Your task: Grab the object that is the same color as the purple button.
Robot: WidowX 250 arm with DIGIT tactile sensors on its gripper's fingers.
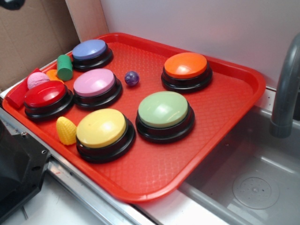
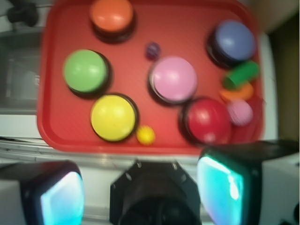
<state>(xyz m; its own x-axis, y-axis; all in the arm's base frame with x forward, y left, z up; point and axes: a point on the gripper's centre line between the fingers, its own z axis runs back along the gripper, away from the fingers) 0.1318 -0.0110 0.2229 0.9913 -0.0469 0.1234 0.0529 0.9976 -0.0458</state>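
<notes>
so the purple ball (image 1: 131,78) sits loose on the red tray (image 1: 234,112), in the gap between the pink button (image 1: 95,83) on its left and the orange button (image 1: 186,65) on its right, touching neither. the gripper (image 2: 140,192) hangs well back over the tray's near edge, fingers (image 2: 220,183) spread wide, nothing held. i'd centre right over the ball, drop straight down and close slowly, since it looks likely to roll off. the exterior view is sharp but doesn't show the fingers at all. the wrist view is blurry but shows them, with the ball ahead of them.
</notes>
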